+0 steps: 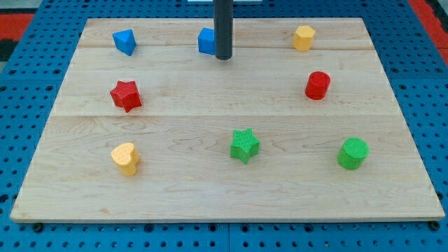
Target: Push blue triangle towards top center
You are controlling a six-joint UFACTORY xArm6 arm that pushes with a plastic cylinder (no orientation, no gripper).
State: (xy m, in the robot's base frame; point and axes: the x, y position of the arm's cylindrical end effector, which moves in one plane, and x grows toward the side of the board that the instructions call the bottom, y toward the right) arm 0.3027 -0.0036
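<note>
The blue triangle (pixel 124 41) lies near the top left of the wooden board (pixel 224 189). A second blue block (pixel 206 41), shape unclear, sits at the top centre, partly hidden by my rod. My tip (pixel 222 57) rests just right of that second blue block, touching or nearly touching it. The blue triangle is well to the left of my tip, with bare board between them.
A red star (pixel 126 95) sits below the blue triangle. A yellow heart (pixel 125 158) is at the lower left. A green star (pixel 244 145) is at lower centre, a green cylinder (pixel 353 153) at lower right, a red cylinder (pixel 317 85) at right, a yellow block (pixel 303 38) at top right.
</note>
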